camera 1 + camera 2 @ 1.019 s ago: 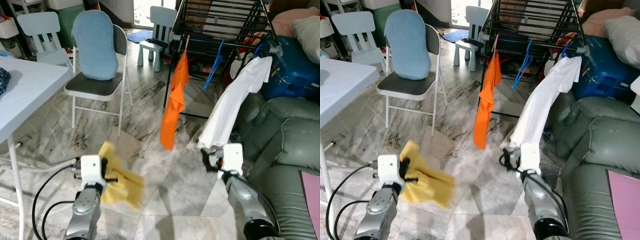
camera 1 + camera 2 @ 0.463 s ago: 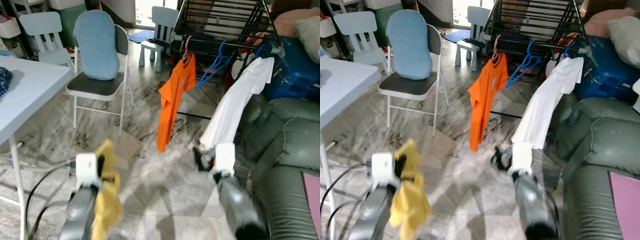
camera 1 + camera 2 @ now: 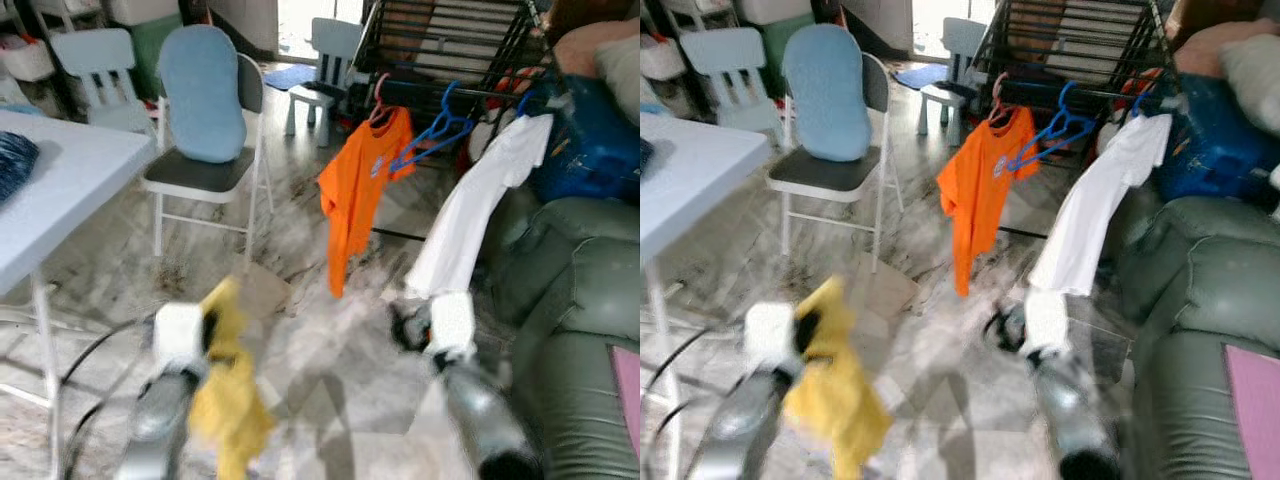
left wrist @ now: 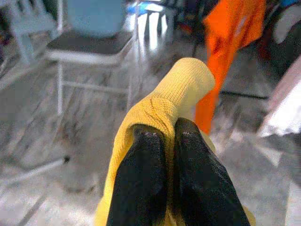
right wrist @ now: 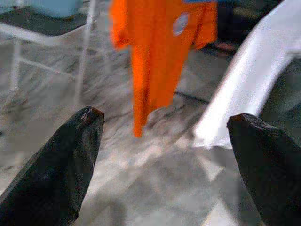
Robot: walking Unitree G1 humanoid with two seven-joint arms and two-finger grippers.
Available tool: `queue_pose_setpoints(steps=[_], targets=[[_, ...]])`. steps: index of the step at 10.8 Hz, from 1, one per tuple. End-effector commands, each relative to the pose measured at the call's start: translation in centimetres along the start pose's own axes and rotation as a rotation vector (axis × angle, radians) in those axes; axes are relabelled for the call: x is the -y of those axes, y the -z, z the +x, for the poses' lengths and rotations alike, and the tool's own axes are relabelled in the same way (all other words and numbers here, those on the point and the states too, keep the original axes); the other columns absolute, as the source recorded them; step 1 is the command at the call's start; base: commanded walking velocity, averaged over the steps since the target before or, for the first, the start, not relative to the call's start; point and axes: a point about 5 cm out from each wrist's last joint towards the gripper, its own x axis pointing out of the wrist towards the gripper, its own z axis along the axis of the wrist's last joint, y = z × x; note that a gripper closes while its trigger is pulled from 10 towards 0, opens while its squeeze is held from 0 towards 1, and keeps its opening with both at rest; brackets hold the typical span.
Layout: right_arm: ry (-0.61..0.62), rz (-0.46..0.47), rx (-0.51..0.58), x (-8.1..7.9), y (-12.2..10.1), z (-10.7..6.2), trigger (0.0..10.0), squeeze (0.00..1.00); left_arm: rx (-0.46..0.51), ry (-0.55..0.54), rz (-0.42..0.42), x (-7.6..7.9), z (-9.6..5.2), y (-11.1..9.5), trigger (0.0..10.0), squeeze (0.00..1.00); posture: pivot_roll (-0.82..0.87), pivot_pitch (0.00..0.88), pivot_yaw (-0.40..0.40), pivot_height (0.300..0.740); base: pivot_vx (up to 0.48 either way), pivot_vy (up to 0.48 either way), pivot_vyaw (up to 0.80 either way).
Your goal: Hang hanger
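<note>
The left gripper [image 4: 170, 129] has its jaws pinching a soft yellow knitted cloth [image 4: 176, 96]. The right gripper [image 5: 164, 125] hangs with jaws spread wide, empty, facing the orange T-shirt [image 5: 162, 52] on the black metal drying rack [image 3: 450, 45].

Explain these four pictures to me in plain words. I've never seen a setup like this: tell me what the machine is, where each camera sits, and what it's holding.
This is a robot with two silver arms, each ending in a hand of two long black fingers. The two wide pictures come from a pair of cameras on its head, looking forward and down, blurred here. The other two come from a camera on each wrist, looking along that hand's fingers.

The left hand is shut on a yellow cloth. The right hand is open and holds nothing.

Ahead stands a black drying rack. On it hang an orange T-shirt on a pink hanger, an empty blue hanger and a white garment. To the robot's left are a folding chair with a blue cushion and a white table; to its right, a grey sofa.
</note>
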Motion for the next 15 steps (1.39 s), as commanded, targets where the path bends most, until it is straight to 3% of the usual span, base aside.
queue_pose_setpoints(steps=[1, 2, 3, 4, 6, 9, 13, 15], targets=[[0.057, -0.005, -0.021, 1.3, -0.1, 0.1, 10.0, 0.00, -0.003, 0.020, -0.004, 0.4, 0.1, 0.0, 10.0, 0.00, -0.10, 0.000, -0.018, 0.740, 0.000, 0.000, 0.00], [0.072, 0.061, -0.003, 2.2, -0.9, 0.1, 10.0, 0.00, 0.000, -0.001, -0.011, 0.0, -0.4, -0.4, 10.0, 0.00, -0.09, 0.000, -0.004, 0.740, 0.000, 0.000, 0.00], [0.051, 0.082, 0.006, 1.5, -0.9, -0.4, 10.0, 0.00, -0.031, -0.045, -0.037, -1.6, -1.0, 0.1, 10.0, 0.00, -0.10, 0.000, 0.013, 0.740, 0.000, 0.000, 0.00], [0.054, 0.102, -0.006, 1.0, -0.3, -0.9, 10.0, 0.00, -0.043, -0.075, -0.068, -2.3, -1.0, 0.3, 10.0, 0.00, -0.10, 0.000, 0.010, 0.740, 0.000, 0.000, 0.00], [0.079, 0.104, -0.014, 1.0, 0.1, -1.4, 10.0, 0.00, -0.026, -0.050, -0.039, -1.2, -0.3, -0.1, 10.0, 0.00, -0.10, 0.000, -0.013, 0.740, 0.000, 0.000, 0.00], [0.085, 0.117, -0.026, 1.4, 0.1, -1.7, 10.0, 0.00, -0.034, -0.047, -0.093, -0.3, -0.4, 0.0, 10.0, 0.00, -0.11, 0.018, -0.007, 0.740, 0.000, 0.000, 0.00], [0.089, 0.128, -0.012, 1.5, -0.4, -1.8, 10.0, 0.00, -0.032, -0.015, -0.059, -0.7, -0.6, -0.2, 10.0, 0.00, -0.10, 0.018, -0.004, 0.740, 0.000, 0.000, 0.00], [0.057, 0.117, -0.017, 1.2, -0.5, -1.4, 10.0, 0.00, -0.039, 0.017, -0.066, -0.2, -0.4, 0.2, 10.0, 0.00, -0.10, 0.007, -0.009, 0.740, 0.000, 0.000, -0.29]])
